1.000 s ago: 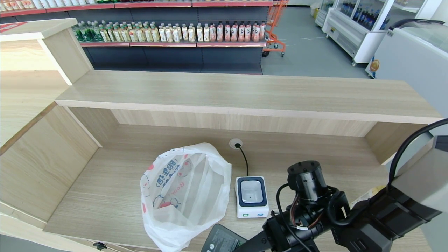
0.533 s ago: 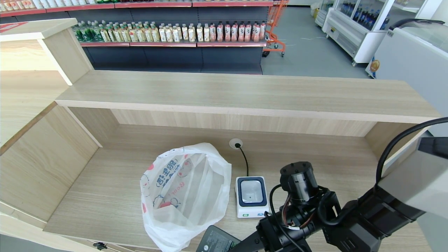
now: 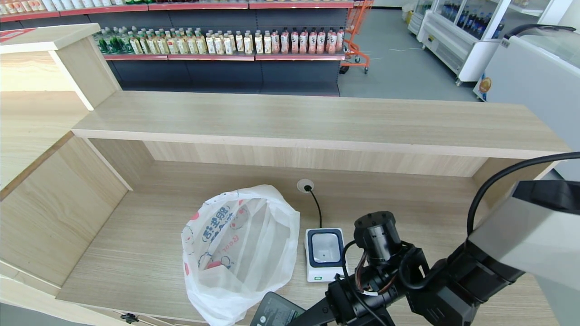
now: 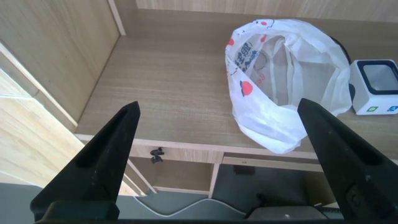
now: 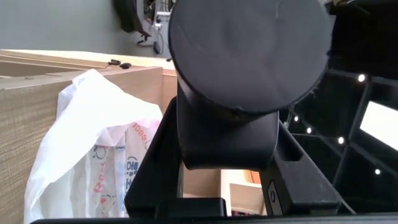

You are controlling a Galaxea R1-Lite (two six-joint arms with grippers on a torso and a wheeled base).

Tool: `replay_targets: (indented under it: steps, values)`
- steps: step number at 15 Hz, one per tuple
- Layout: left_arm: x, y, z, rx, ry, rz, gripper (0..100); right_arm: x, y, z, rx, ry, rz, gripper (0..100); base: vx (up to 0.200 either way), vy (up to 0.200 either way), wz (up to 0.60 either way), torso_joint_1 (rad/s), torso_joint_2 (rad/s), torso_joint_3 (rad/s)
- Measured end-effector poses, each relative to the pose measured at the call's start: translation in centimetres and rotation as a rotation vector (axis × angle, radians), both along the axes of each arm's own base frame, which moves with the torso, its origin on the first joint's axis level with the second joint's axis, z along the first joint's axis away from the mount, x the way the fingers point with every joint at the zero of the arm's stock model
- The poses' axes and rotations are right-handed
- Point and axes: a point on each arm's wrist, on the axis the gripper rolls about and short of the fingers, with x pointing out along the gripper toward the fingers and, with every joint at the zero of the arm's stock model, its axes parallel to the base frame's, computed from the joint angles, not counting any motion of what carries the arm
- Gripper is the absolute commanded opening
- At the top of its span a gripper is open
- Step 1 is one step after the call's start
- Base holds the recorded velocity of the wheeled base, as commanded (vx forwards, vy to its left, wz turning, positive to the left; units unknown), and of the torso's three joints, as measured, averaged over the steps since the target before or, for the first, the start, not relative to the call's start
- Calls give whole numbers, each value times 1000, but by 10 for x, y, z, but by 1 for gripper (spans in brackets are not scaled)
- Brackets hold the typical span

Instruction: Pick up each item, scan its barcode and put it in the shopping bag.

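Pale wood-grain covers the table, and on it the white plastic shopping bag stands slumped with its mouth gaping toward the robot, the scanner just beside it on the robot's right with its window facing up. The right hand is clamped on a dark item, a flat grey-black body with a pale label. In the right wrist view a round dark cap on it fills the near field. The item hangs at the table's near edge, just in front of the bag's lower lip and short of the scanner, touching neither as far as I can see. So the pick-up looks done for this item. Whether it has been scanned cannot be told, and dropping it into the bag is left to do. The film is too cloudy to tell whether the bag holds anything yet. The left hand hovers off the table's front edge, fingers spread wide, gripping nothing.
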Motion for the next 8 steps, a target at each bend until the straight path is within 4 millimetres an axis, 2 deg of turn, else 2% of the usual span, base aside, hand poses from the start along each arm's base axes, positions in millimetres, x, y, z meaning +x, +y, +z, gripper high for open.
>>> replay_targets:
  steps: [8]
  values:
    - [0,0,0,0,0,0,100,5,4,-9,-16,32,-5,0,0,0,0,0,0,0]
